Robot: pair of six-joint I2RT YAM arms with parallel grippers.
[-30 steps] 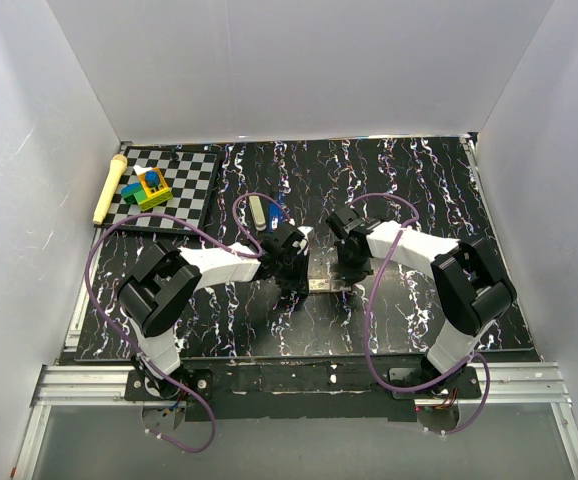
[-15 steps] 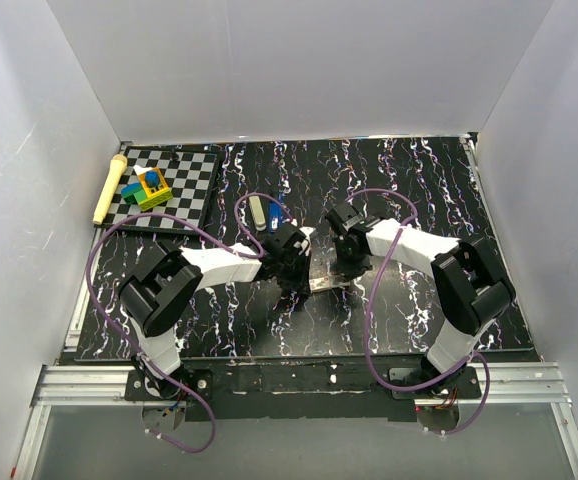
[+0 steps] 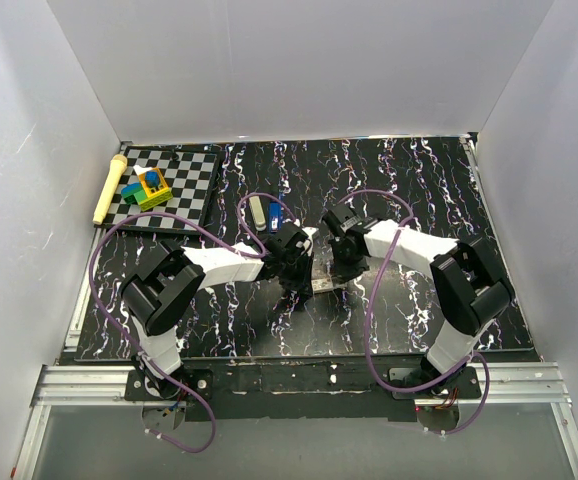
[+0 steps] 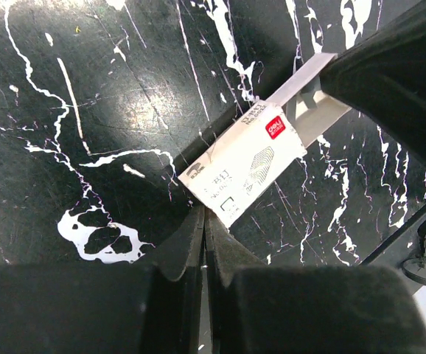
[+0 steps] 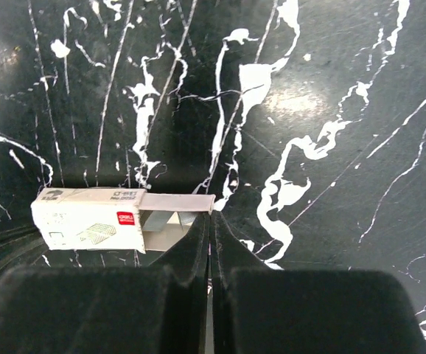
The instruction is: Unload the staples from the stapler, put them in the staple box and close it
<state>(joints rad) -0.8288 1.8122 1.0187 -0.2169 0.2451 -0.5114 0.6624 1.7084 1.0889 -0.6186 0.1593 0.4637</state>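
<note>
A small white staple box (image 3: 321,283) sits between my two grippers at the table's middle. Its sleeve (image 4: 244,164) carries a red logo, and the inner tray (image 5: 172,220) is slid partly out. My left gripper (image 4: 204,215) is shut, pressing against the sleeve's end. My right gripper (image 5: 211,214) is shut and pushes against the end of the tray. Grey strip-like shapes lie in the tray; I cannot tell whether they are the staples. The stapler (image 3: 259,212), a grey bar, lies behind my left gripper (image 3: 299,283), with a blue bar (image 3: 276,219) beside it.
A checkered board (image 3: 169,185) at the back left carries coloured toy blocks (image 3: 147,187). A yellow stick (image 3: 108,188) lies along its left edge. White walls close in the black marbled table (image 3: 409,180) on three sides.
My right gripper has shifted slightly to the left, toward the box. The left gripper and the box have stayed about where they were.
</note>
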